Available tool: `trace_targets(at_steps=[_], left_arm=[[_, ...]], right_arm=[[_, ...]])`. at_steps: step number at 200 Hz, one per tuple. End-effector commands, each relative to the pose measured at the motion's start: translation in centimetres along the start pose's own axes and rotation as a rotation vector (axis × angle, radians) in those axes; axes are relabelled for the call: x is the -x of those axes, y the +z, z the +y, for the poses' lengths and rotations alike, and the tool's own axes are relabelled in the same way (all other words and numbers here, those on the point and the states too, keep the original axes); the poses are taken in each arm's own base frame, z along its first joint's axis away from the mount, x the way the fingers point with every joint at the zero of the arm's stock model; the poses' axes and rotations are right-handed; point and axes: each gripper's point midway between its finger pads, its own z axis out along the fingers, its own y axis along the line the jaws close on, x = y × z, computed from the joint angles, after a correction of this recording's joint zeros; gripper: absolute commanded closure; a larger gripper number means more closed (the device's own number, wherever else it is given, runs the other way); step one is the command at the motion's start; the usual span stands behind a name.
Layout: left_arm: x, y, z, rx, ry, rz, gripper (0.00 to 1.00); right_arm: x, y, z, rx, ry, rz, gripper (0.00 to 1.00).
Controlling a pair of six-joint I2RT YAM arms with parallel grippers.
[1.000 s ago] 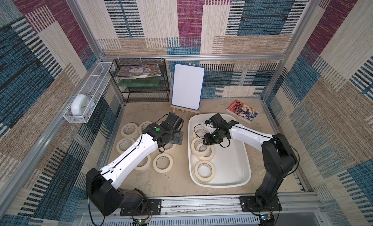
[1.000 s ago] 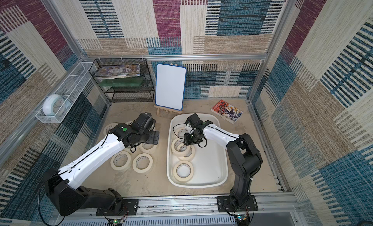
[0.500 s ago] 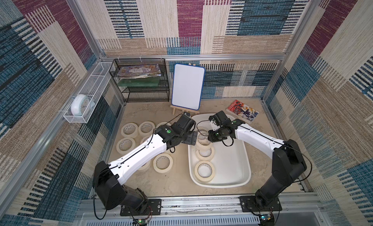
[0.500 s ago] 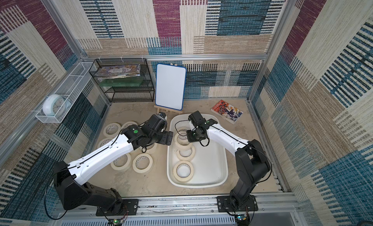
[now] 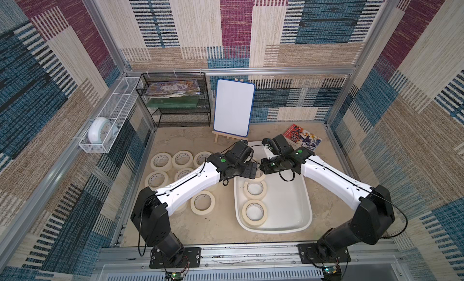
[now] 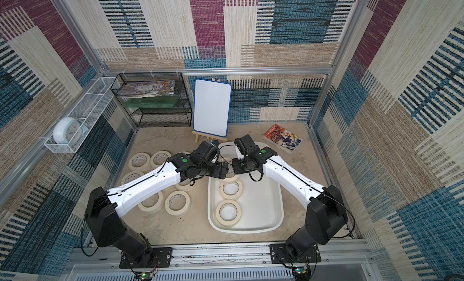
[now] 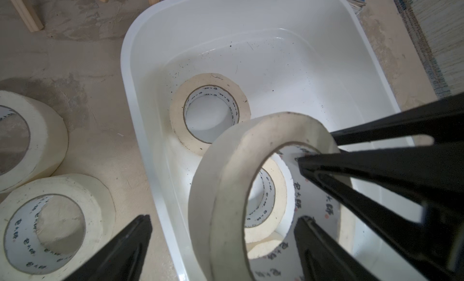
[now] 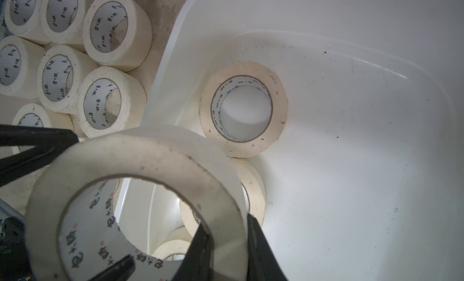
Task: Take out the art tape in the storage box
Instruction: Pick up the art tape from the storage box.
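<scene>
Cream art tape roll [image 8: 140, 154] in air above storage box [image 5: 296, 207], tilted. Right gripper [image 8: 226, 224] clamped on roll's wall, one finger inside ring, one outside. Left gripper [image 7: 223, 218] spread wide, astride opposite wall, not gripping. Further rolls [image 5: 244, 212] flat inside box. Loose rolls [image 5: 203, 212] on counter [image 5: 218, 229] beside box, on left arm's side.

Bright, even light, soft shadows — wrist views blur close up.
</scene>
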Motion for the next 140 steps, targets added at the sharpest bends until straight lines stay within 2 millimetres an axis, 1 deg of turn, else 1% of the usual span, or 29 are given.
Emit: trace_targets(at_steps=[1,10,14,16,22,26,35,48,55,68,79,91,98,114,122,140], left_arm=[[0.2,0.6,0.3,0.029,0.006,0.003,0.23],[0.1,0.8,0.6,0.047,0.006,0.006,0.35],[0.1,0.8,0.7,0.051,0.005,0.006,0.43],[0.1,0.8,0.7,0.053,0.004,0.006,0.45],[0.2,0.8,0.8,0.058,0.003,0.003,0.56],[0.3,0.8,0.8,0.06,0.001,0.001,0.61],[0.3,0.8,0.9,0.063,0.0,-0.001,0.77],[0.5,0.7,0.8,0.064,-0.001,-0.005,0.93],[0.6,0.6,0.8,0.065,-0.001,-0.008,1.0],[0.7,0.5,0.8,0.063,-0.003,-0.01,1.0],[0.7,0.4,0.8,0.063,-0.003,-0.01,1.0],[0.6,0.2,0.8,0.063,-0.002,-0.009,1.0],[0.6,0.1,0.9,0.064,-0.004,-0.009,1.0],[0.6,-0.3,0.9,0.062,-0.004,-0.016,1.0],[0.5,-0.5,1.0,0.064,-0.005,-0.019,1.0],[0.3,-0.7,1.4,0.075,0.0,-0.023,1.0]], right_arm=[[0.4,-0.5,0.6,0.017,0.004,-0.023,1.0],[0.4,-0.5,0.6,0.015,0.003,-0.025,1.0],[0.3,-0.5,0.6,0.015,0.002,-0.024,1.0],[0.3,-0.5,0.6,0.015,0.002,-0.023,1.0],[0.3,-0.5,0.6,0.016,0.001,-0.024,1.0],[0.2,-0.5,0.6,0.017,0.001,-0.023,1.0],[0.3,-0.5,0.7,0.021,0.002,-0.025,1.0],[0.4,-0.6,1.0,0.038,0.001,-0.035,1.0],[0.6,-0.7,1.3,0.049,0.002,-0.043,0.92],[0.8,-1.0,1.7,0.072,0.004,-0.054,0.69],[1.0,-1.2,1.8,0.082,0.007,-0.062,0.56],[1.0,-1.1,1.8,0.08,0.011,-0.06,0.36],[1.0,-1.1,1.6,0.068,0.017,-0.061,0.27],[1.1,-1.1,1.0,0.032,0.031,-0.068,0.14],[1.3,-1.2,0.7,0.02,0.032,-0.08,0.1],[2.3,-1.9,0.4,0.009,0.023,-0.136,0.05]])
